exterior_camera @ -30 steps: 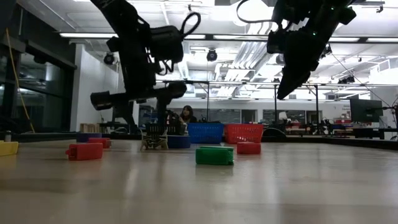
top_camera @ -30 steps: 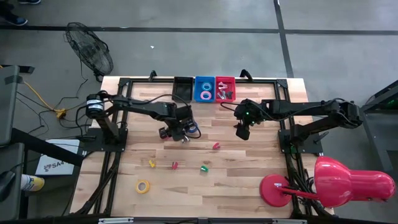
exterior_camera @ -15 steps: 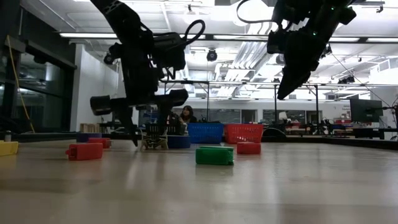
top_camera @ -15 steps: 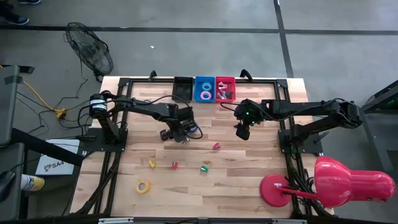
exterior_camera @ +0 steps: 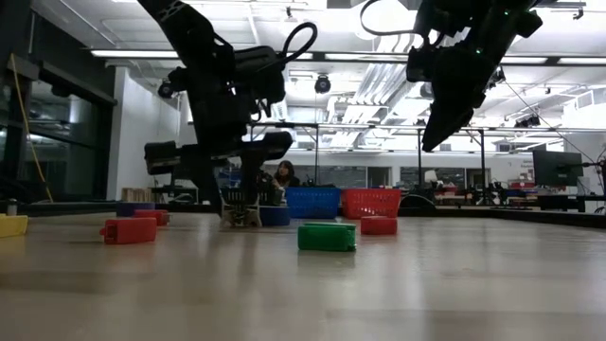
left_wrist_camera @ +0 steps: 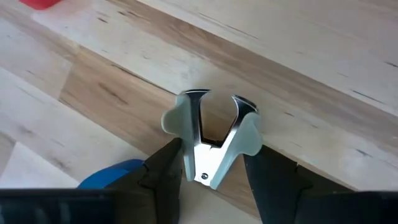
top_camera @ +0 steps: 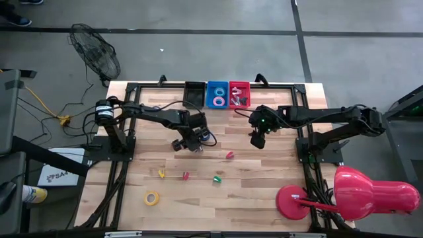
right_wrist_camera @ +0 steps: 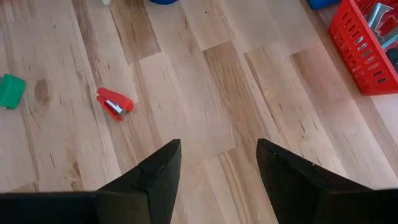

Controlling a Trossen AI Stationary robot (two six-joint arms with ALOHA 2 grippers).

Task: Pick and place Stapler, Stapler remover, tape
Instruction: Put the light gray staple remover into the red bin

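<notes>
Down near the middle of the wooden table (top_camera: 264,192), we see the left gripper (top_camera: 187,143) lowered to the surface, and in its wrist view its two dark fingers (left_wrist_camera: 163,169) stand on either side of a staple remover (left_wrist_camera: 211,140), beside the remover's pale grey wings, the jaws closing but not yet pinching it. The remover stands on the boards with its metal claws pointing away from the wrist, and a blue object (left_wrist_camera: 115,174) shows just beside the left finger. From table height we find the same remover (exterior_camera: 240,210) under the dark gripper, resting on the tabletop. We see the right gripper (top_camera: 256,140) held in the air over the right half of the table, well clear of the boards; its jaws are spread with nothing between them. Ahead of it in its wrist view lies a red stapler (right_wrist_camera: 114,103), with a green stapler (right_wrist_camera: 10,91) farther off. At the far edge we count a black bin (top_camera: 194,92), a blue bin (top_camera: 217,94) and a red bin (top_camera: 239,93) side by side. A yellow tape roll (top_camera: 152,198) lies near the front left, well apart from both grippers.
</notes>
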